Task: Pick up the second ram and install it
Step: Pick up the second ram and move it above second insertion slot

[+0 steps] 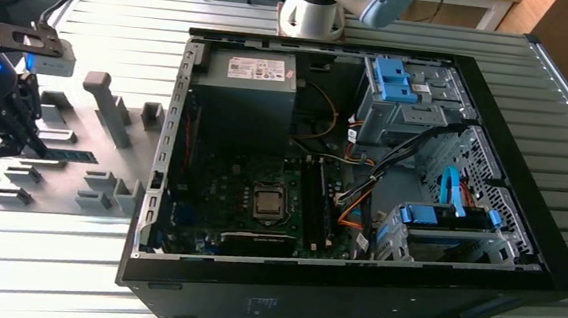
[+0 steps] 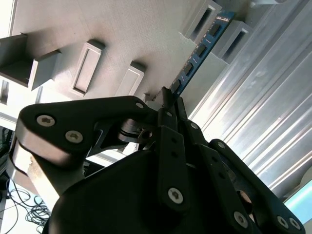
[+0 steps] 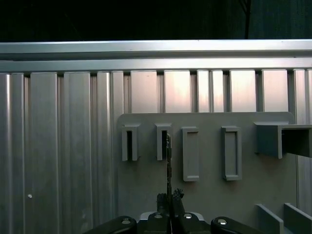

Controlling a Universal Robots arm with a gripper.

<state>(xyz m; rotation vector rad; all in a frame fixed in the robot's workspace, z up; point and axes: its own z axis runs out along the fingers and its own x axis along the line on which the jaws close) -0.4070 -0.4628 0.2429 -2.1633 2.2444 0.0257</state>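
One claw (image 2: 169, 95) pinches the second ram (image 2: 200, 49), lifted clear of grey fixture blocks (image 2: 233, 38): pick-up grasp, calling for a square hold.

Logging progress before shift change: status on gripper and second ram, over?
Gripper shut on second ram, at one end. Ram's far end is free in the air above blocks of grey fixture. No obstruction seen.

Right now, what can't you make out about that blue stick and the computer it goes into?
Second wrist view: the near end of the second ram is hidden inside the closed hand.
First wrist view: the second ram stands edge-on, so its chips are hidden.
Exterior view: the memory slots in the computer case are too small and dark to tell which are filled.
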